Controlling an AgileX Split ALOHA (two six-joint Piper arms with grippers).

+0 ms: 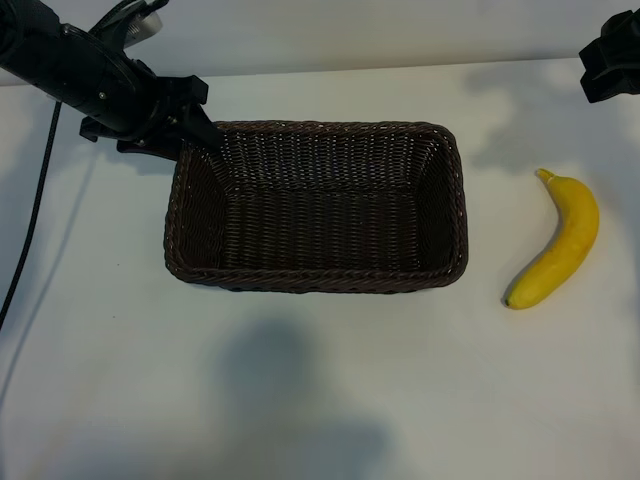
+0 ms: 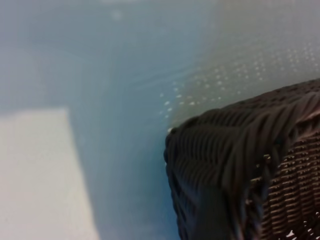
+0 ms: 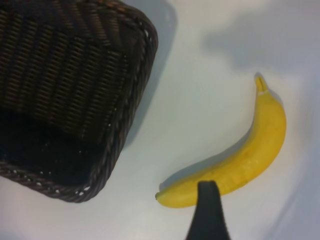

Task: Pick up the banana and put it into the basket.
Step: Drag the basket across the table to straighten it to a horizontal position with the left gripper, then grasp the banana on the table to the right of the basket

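Exterior: banana (image 1: 558, 243) lies on the table (image 1: 320, 400), well right of the wicker basket (image 1: 315, 205), not yet picked. Long axis runs near-far, stem at the far end, curve bulging right. My left claw (image 1: 200, 128) sits at the basket's far-left corner; can't tell if it's released. Right arm (image 1: 610, 60) is parked at the far right.

Left wrist: only the basket corner (image 2: 240, 170), close.

Right wrist: one fingertip (image 3: 207, 212) over the banana (image 3: 235, 165); right claw released, holding nothing. Next, I judge: descend, straddle the middle, clench.
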